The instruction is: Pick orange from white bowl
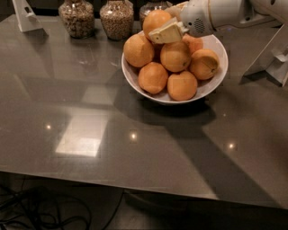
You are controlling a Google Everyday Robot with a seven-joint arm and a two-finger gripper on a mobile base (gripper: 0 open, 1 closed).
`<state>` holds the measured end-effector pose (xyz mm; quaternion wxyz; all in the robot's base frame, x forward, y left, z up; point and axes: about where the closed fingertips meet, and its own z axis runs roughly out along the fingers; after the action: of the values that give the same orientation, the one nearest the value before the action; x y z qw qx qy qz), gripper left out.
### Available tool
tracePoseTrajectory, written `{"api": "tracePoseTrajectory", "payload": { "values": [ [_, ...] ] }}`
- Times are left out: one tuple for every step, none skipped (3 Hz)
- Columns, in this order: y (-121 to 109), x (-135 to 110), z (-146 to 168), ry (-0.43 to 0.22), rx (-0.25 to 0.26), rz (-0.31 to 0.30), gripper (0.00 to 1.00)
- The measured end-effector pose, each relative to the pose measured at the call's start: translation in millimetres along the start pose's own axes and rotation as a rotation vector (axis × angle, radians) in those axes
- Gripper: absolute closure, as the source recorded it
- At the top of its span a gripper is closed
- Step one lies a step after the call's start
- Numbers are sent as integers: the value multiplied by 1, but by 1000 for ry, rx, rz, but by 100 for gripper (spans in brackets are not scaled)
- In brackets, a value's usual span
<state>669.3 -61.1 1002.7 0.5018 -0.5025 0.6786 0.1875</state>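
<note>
The white bowl [208, 88] stands at the back middle of the dark table and holds several oranges. The orange [155, 19] sits topmost at the bowl's back left, above the pile. My gripper [163, 28] reaches in from the upper right. Its cream finger [167, 33] lies across the orange's lower right side, and the other finger is hidden behind the fruit. The gripper looks shut on the orange. The other oranges, such as one with a dark stem dimple [204, 64], lie below in the bowl.
Three glass jars of grain [77, 19] [117, 19] [152, 6] stand behind the bowl to the left. A white stand [25, 17] is at the back left and another [271, 58] at the right. The table's front edge [135, 186] runs across the bottom.
</note>
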Motion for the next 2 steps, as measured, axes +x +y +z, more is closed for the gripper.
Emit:
{"api": "tracePoseTrajectory", "payload": {
  "values": [
    [4, -13, -4, -37, 0, -18, 96],
    [7, -37, -12, -106, -8, -34, 100]
  ]
}}
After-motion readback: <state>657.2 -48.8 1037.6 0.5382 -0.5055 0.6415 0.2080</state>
